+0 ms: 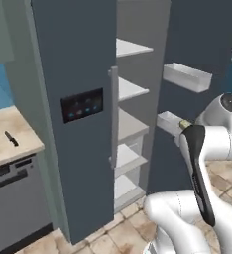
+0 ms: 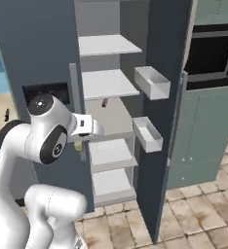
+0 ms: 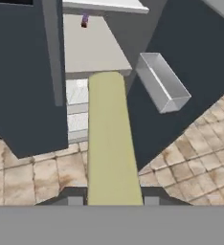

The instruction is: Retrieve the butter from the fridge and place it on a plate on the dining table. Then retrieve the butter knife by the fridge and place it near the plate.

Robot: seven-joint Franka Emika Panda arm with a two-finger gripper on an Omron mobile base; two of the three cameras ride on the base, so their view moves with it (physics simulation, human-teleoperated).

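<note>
Jaws are clamped on the small olive-yellow butter stick (image 3: 113,143), held lengthwise outside the open slate-blue fridge (image 1: 73,124), likely for carrying to the plate, while the dark butter knife (image 1: 11,138) lies on the beige surface (image 1: 4,149) nearby.

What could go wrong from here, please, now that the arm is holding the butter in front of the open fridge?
1. The gripper holds the butter by one end, with most of the stick jutting out; a quick swing might let it pivot or slip.
2. The open fridge door's bins sit close beside the arm, so turning away could clip one.
3. The butter knife is tiny on the counter and lies flat, so gripping it later may be hard.
</note>
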